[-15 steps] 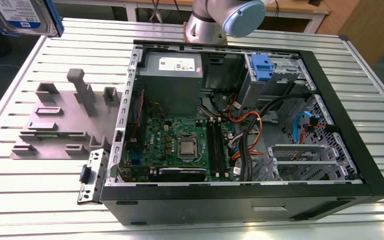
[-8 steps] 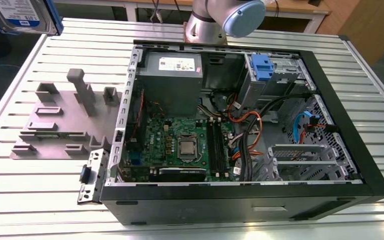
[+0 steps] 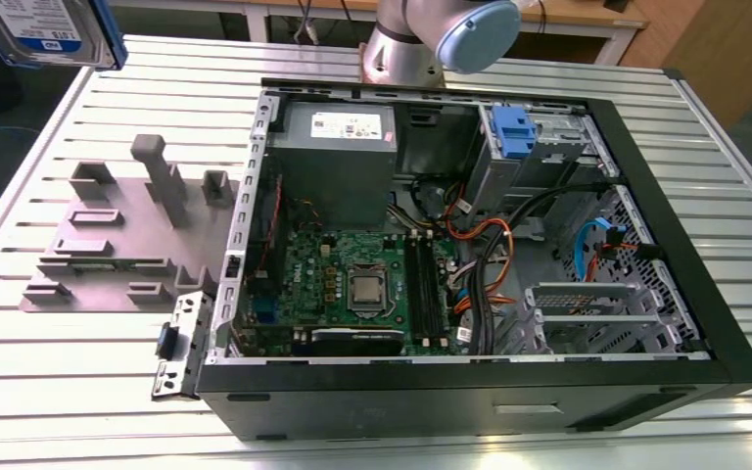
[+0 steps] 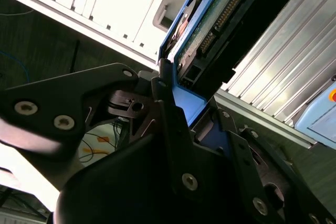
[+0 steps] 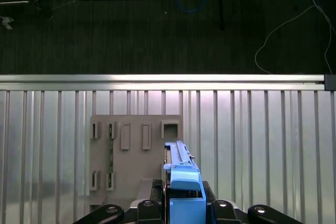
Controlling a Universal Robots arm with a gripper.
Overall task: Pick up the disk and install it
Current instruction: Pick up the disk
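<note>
The disk (image 3: 47, 31), silver with a white-and-blue label and blue carrier rails, hangs in the air at the far corner on the exterior view's left, above the table edge. In the first wrist view the disk (image 5: 181, 174) stands edge-on over the grey fixture plate (image 5: 131, 150), with my gripper (image 5: 181, 205) shut on its blue rail. The second wrist view shows the black fingers (image 4: 168, 103) clamped on the disk (image 4: 210, 30), whose green circuit board and connector face the camera.
An open computer case (image 3: 637, 196) lies on the slatted metal table (image 3: 36, 392). It holds a motherboard, cables, a grey power supply (image 3: 337, 147) and a drive cage with a blue latch (image 3: 513, 132). The grey fixture plate (image 3: 115, 235) sits beside the case.
</note>
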